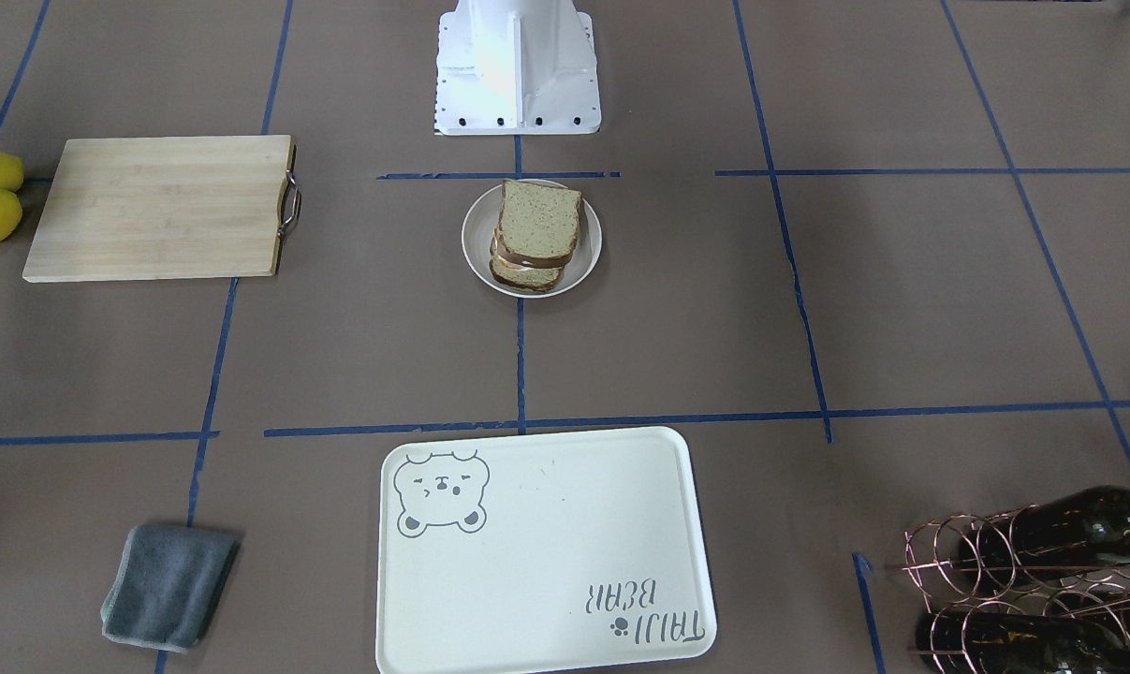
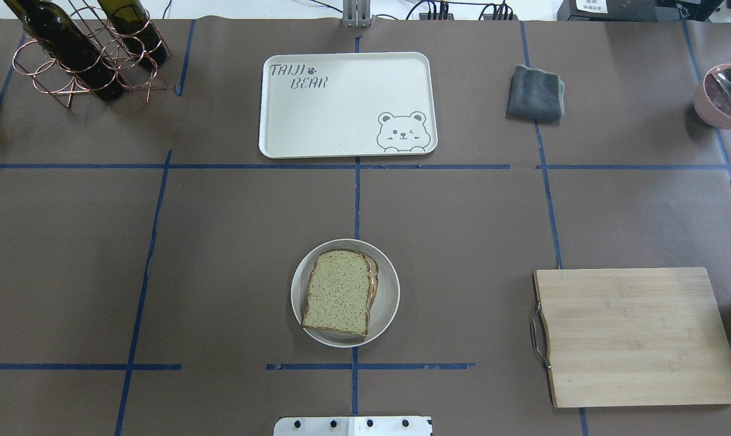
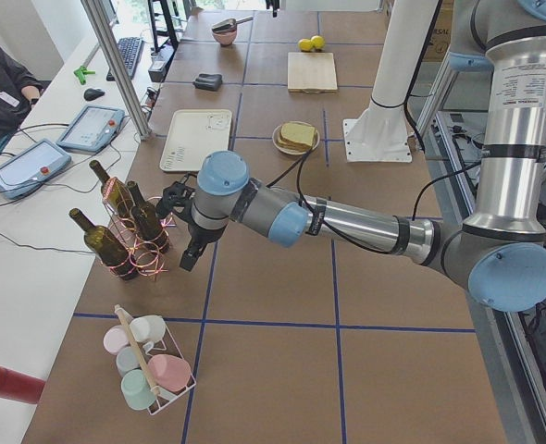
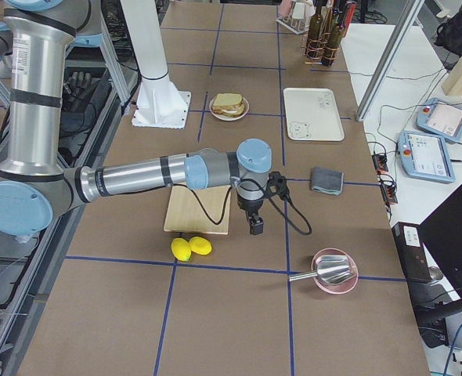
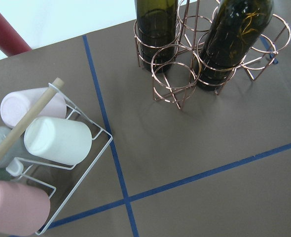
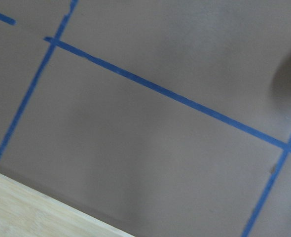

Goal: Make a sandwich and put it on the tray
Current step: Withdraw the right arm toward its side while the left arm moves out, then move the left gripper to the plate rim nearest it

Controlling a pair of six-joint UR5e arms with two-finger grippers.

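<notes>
Tray matt plastic (smooth); cutting bd bare wood; tbl cover paper.

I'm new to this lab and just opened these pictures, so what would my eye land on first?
The stacked bread slices on a small round plate, mid-table just ahead of the robot's base, stand out first. Beyond them, at the table's far edge, lies the big cream bear tray, with nothing on it. A rack of dark wine bottles sits at the far left, a wooden cutting board near right.
</notes>
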